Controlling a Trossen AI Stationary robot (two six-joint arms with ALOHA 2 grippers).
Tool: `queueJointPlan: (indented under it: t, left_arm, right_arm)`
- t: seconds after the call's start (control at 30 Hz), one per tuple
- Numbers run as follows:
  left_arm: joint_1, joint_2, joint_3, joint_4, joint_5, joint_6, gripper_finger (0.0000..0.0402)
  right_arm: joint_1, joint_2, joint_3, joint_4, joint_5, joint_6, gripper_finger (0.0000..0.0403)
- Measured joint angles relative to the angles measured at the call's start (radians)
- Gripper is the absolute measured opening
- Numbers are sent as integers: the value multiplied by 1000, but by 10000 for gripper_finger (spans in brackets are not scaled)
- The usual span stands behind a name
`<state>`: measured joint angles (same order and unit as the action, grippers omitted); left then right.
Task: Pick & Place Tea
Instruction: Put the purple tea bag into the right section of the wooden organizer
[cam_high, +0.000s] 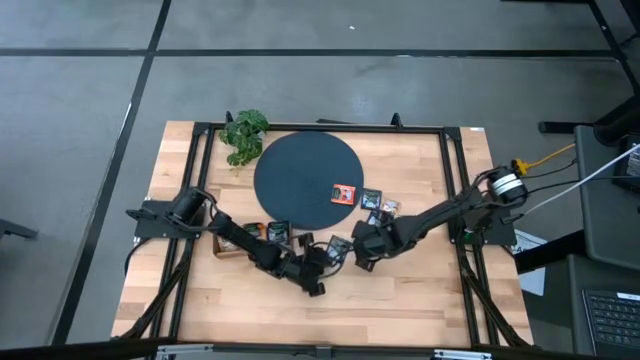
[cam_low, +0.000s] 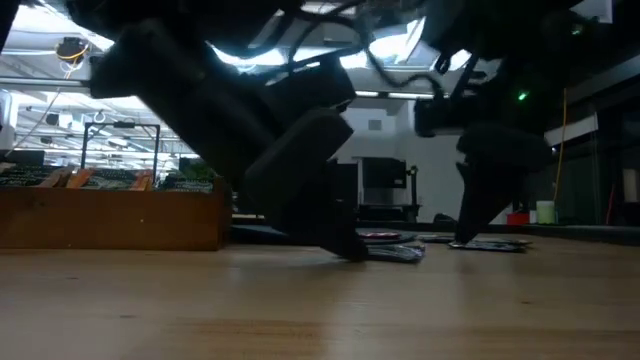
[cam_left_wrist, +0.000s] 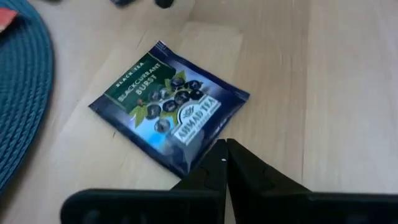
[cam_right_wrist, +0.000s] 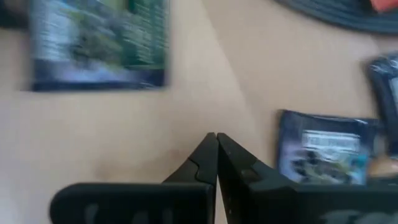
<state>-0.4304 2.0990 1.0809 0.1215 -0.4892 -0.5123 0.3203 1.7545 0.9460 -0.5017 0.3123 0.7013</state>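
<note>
Plant (cam_high: 244, 133) beside disc (cam_high: 300, 170); one sachet (cam_high: 345, 193) on disc.

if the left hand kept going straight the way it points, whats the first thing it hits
Most likely the dark tea sachet right in front of it: the left hand, fingers shut, already sits at the sachet's near edge. Whether the tips touch it cannot be told. Past it lies the dark round mat.

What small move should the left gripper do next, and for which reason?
Probably lift gently. The left gripper is shut at the corner of the dark blackcurrant sachet, which lies flat on the table. A small lift would show whether the corner is truly pinched.
</note>
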Motion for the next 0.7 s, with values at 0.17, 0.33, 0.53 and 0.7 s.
queueJointPlan:
  t: [0.17,0.33,0.53,0.7]
  left_arm:
    - [-50,-1,-6,-1,-145,25,2]
    - [-63,-22,-15,39,-195,121,3]
    - [-23,-40,-1,117,-192,200,3]
    - [2,-65,50,82,-144,283,3]
  right_arm:
    - [23,-58,-85,134,0,26,12]
    - [24,-83,-148,257,2,58,12]
    - [13,-85,-155,299,6,53,12]
    - [-1,-85,-155,293,10,45,12]
